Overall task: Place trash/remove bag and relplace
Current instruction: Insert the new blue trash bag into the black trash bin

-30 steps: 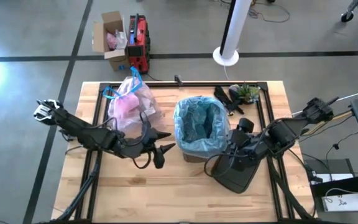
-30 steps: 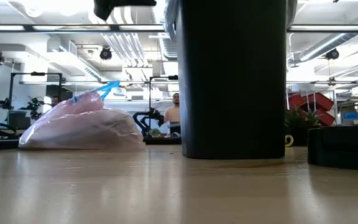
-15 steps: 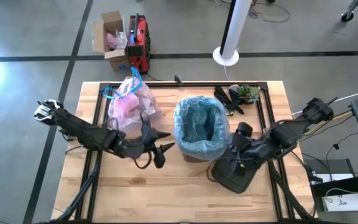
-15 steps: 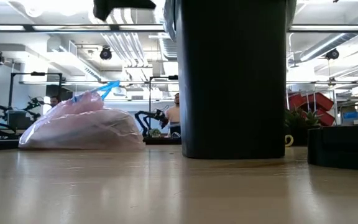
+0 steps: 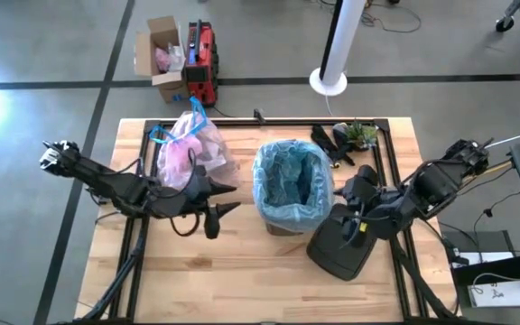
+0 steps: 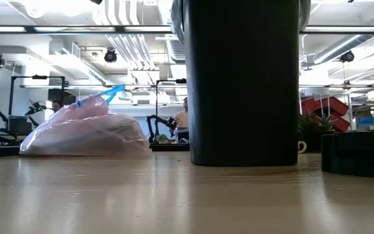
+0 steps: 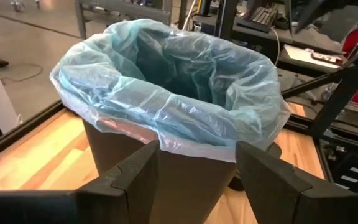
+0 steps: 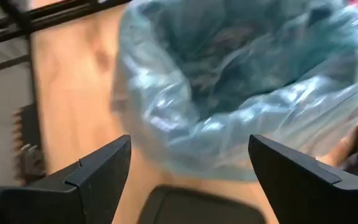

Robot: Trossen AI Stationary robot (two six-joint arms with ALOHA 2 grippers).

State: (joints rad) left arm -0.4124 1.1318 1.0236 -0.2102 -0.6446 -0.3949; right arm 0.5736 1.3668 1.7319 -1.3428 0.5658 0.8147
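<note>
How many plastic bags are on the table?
2. The tied pink bag lies on the table's far left part, beside the bin. The light blue bag lines the bin in the middle. Others may be hidden inside them.

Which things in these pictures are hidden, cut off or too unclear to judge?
- Bottom of the bin: in the high and left wrist views the light blue bag hides it.
- Contents of the pink bag: the plastic shows only vague shapes in the high and low views.
- Bin top: cut off by the low view's upper edge.
- Right wrist view: motion blur smears the blue bag's folds.
</note>
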